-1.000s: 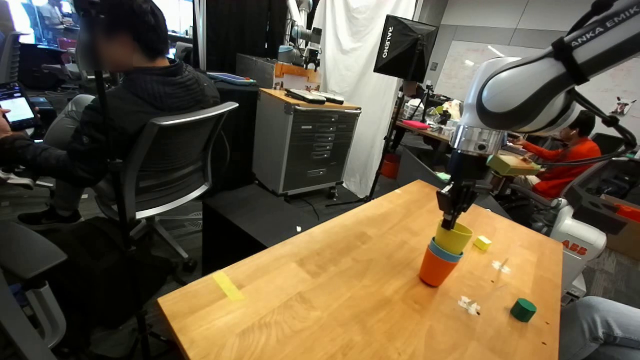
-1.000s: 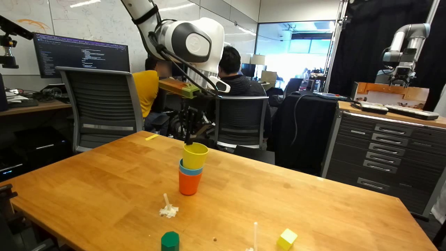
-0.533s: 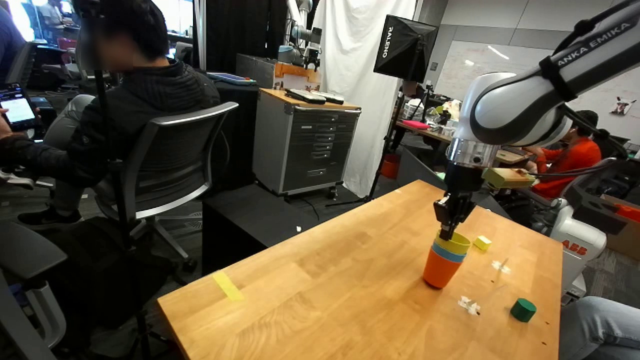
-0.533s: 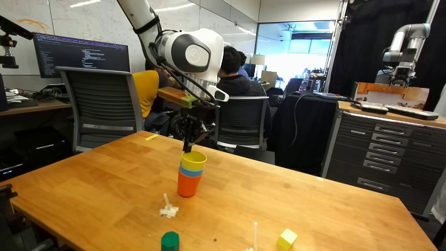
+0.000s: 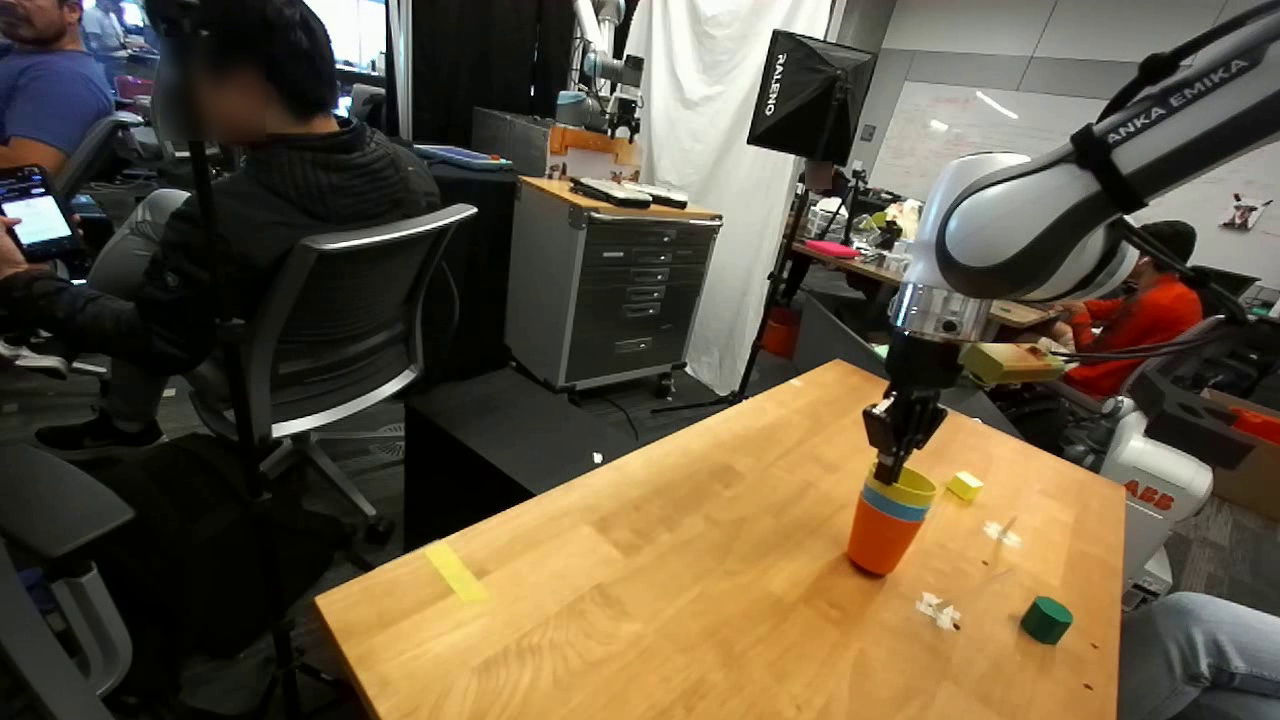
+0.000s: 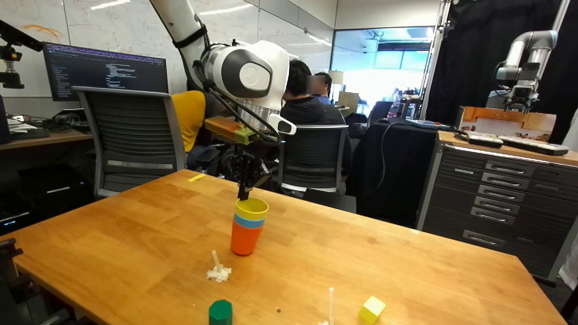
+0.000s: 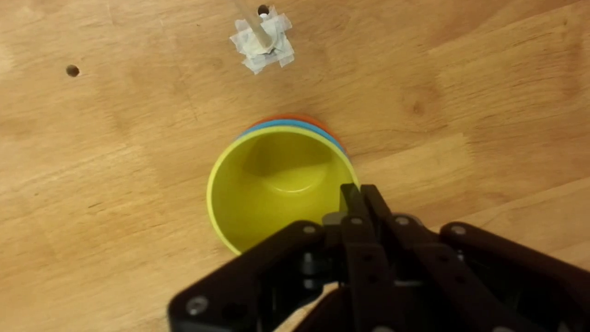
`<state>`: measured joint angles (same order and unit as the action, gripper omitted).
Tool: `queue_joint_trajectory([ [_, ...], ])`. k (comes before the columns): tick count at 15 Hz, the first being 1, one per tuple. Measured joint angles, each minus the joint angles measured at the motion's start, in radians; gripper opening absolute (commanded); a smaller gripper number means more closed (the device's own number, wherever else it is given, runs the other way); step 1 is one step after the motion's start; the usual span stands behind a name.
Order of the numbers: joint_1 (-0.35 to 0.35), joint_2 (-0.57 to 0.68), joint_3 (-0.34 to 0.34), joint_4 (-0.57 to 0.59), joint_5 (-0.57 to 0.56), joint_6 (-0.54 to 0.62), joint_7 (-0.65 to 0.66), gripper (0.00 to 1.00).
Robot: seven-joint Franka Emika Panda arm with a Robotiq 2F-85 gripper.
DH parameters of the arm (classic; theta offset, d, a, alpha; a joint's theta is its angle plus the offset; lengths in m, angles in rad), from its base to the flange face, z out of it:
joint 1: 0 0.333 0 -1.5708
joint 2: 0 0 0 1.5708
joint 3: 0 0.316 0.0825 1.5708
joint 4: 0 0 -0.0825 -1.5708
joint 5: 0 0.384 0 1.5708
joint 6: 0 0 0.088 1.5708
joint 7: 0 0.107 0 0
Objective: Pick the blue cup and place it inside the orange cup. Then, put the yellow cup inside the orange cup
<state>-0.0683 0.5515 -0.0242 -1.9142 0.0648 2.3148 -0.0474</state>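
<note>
Black and drawn narrow, the gripper [image 7: 360, 188] is clamped on the rim of one yellow cup [image 7: 276, 191], nested in one blue cup [image 6: 249, 223]; both are held within one orange cup [image 6: 246, 239], whose stance, upright or slightly tilted, cannot be fairly judged. Near the orange cup, one taped rod [image 6: 216, 261] is seen; farther from it are found a second rod [image 6: 331, 305], one green block [image 5: 1046, 621] and one yellow cube [image 6: 372, 309]. Beneath the orange cup a pale wooden table [image 6: 384, 257] is spread. Beyond the orange cup, one drawer cabinet [image 5: 625, 300] and one softbox [image 5: 808, 95] are seen.
</note>
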Motion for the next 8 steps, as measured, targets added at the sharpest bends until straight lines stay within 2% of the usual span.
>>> queue_joint_trajectory([
  [8, 0.005, -0.002, 0.022, -0.026, 0.000, 0.047, -0.016, 0.01],
])
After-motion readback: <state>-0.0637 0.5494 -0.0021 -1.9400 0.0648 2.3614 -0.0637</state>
